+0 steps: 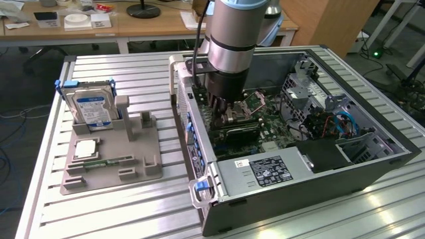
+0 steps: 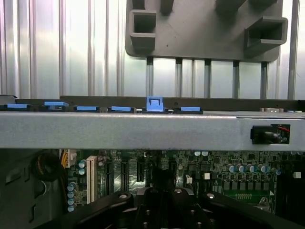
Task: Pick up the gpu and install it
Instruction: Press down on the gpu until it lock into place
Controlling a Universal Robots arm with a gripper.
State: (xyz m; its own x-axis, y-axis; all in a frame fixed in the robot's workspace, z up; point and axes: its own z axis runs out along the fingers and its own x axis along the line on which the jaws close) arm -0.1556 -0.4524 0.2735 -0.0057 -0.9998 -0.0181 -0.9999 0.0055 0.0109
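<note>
Green gpu (image 1: 236,130) — open computer case.

A hard drive (image 1: 91,109) stands upright in a grey holder tray (image 1: 109,167) beside the open computer case (image 1: 371,167).

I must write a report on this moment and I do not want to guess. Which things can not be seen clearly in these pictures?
- The motherboard, exterior view: partly covered by the arm.
- The motherboard's slots, wrist view: the gripper body cuts them off.
- The grey fixture, wrist view: cut off by the picture's edge.
</note>
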